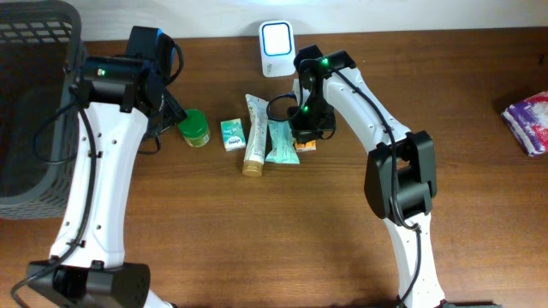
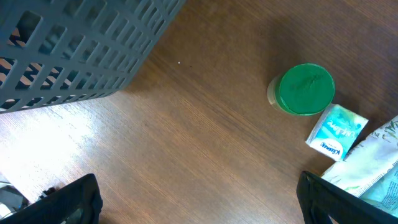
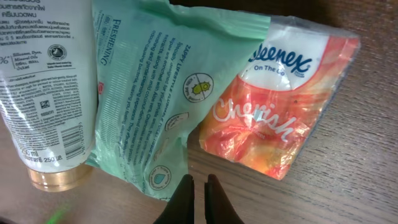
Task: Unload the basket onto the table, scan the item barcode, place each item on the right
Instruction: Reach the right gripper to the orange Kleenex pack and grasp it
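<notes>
Wood table [image 1: 257, 239] across every view, with grey basket [image 1: 26, 103] at upper left and lit scanner [image 1: 276, 43] at top centre. Below it a row: jar [image 1: 194, 128], tube [image 1: 253, 137], wipes [image 3: 149, 93], then orange tissue pack [image 3: 273, 118] at centre right of right wrist view. Right gripper [image 3: 199, 186] fully closed at bottom centre, just below wipes and pack, nothing visible between tips. Left gripper [image 2: 199, 183] spread wide, empty, over bare wood.

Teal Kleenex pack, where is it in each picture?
Overhead: teal Kleenex pack mid-table, between green-lidded jar and white tube.
Left wrist: right side, just below the jar.
Right wrist: not in it.
Shared landmark: the white tube, in all three views.
</notes>
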Motion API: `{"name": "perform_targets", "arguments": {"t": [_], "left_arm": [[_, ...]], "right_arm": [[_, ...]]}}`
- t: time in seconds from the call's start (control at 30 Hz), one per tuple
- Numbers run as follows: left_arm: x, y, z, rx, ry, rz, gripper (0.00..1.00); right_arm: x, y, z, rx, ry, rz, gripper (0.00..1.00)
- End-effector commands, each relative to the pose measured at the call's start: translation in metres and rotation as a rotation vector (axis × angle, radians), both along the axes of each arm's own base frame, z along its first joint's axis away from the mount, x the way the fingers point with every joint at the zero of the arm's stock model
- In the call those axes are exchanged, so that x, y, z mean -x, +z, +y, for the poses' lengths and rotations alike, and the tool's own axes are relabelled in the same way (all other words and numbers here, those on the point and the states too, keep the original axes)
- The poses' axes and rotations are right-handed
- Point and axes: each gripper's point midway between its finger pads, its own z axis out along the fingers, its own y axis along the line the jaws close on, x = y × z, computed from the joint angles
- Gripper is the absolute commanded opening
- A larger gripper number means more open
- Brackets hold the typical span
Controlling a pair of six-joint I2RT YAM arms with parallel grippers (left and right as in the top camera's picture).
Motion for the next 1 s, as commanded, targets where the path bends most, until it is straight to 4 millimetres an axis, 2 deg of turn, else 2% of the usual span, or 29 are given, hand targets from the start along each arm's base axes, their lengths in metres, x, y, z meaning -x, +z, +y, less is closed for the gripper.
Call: {"name": "perform_targets", "arguments": {"t": [0.0, 0.27, 0.4, 0.5, 0.63, 0.7, 0.87, 0.97], "left_arm": [[0.001, 0.001, 0.002, -0.014, -0.008, 0.002, 0.99], [0.001, 0.001, 0.002, -0.014, -0.008, 0.002, 0.99], [0.001, 0.001, 0.002, -0.014, -0.008, 0.002, 0.99], [0.001, 0.001, 0.002, -0.014, -0.008, 0.002, 0.99], [0.001, 0.001, 0.002, -0.014, -0.008, 0.002, 0.99], [0.001, 0.001, 0.002, -0.014, -0.008, 0.002, 0.99], [0.001, 0.001, 0.002, -0.014, -0.008, 0.002, 0.99], [0.001, 0.001, 0.002, -0.014, -0.008, 0.002, 0.99]], "right_arm": [[0.006, -0.004, 0.007, 0.019, 0.012, 0.006, 0.04], [0.016, -0.009, 0.045, 0.005, 0.048, -0.023, 0.04], [0.02, -0.01, 0.071, -0.02, 0.095, -0.061, 0.04], [0.018, -0.005, 0.076, -0.029, 0.101, -0.077, 0.04], [0.001, 0.02, 0.062, -0.035, 0.067, -0.113, 0.04], [-0.011, 0.029, 0.043, -0.024, 0.024, -0.123, 0.04], [-0.015, 0.017, 0.003, 0.054, -0.037, -0.081, 0.04], [-0.011, 0.004, -0.008, 0.118, -0.037, -0.07, 0.04]]}}
